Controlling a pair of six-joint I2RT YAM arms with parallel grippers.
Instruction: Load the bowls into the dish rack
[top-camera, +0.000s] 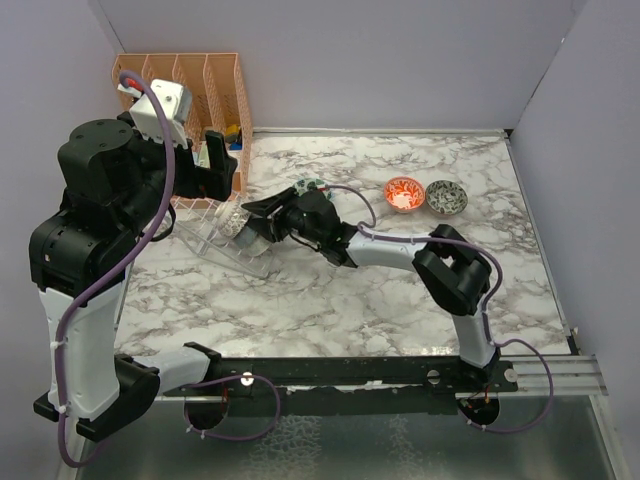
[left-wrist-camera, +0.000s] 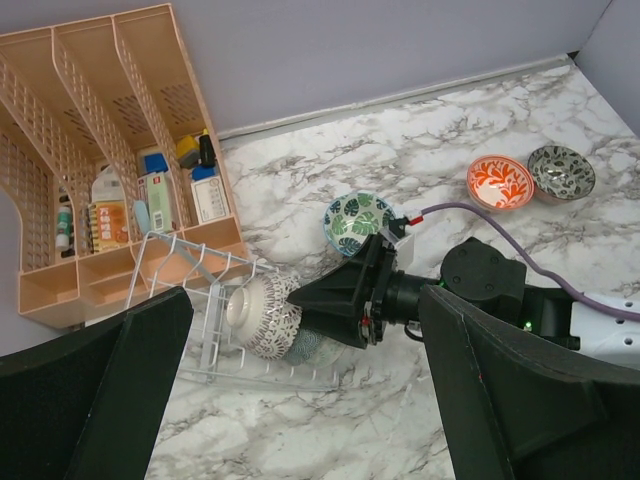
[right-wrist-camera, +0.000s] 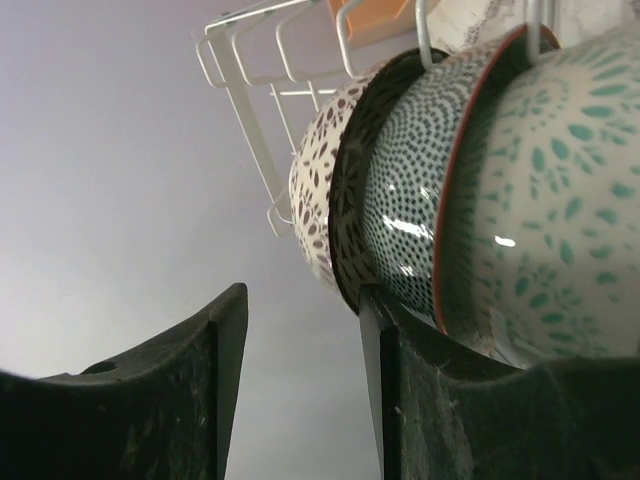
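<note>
The clear dish rack (top-camera: 215, 240) lies at the left of the marble table, and it also shows in the left wrist view (left-wrist-camera: 190, 290). In it stand on edge a pale lace-patterned bowl (left-wrist-camera: 262, 315), a blue dotted bowl (right-wrist-camera: 410, 200) and a pale bowl with green marks (right-wrist-camera: 550, 200). My right gripper (top-camera: 262, 215) is open at the rack; in its own view (right-wrist-camera: 300, 340) one finger (right-wrist-camera: 410, 400) rests against the dotted bowl. The teal-green bowl (top-camera: 308, 186) sits just behind that wrist. The red-orange bowl (top-camera: 404, 193) and the grey speckled bowl (top-camera: 446, 197) sit side by side at the right. My left gripper (top-camera: 215, 160) is open, empty and high above the rack.
The orange perforated organizer (top-camera: 190, 90) with small bottles and packets stands in the back left corner, right behind the rack. Grey walls close the back and both sides. The right arm's purple cable (top-camera: 350, 195) loops over the table near the teal-green bowl.
</note>
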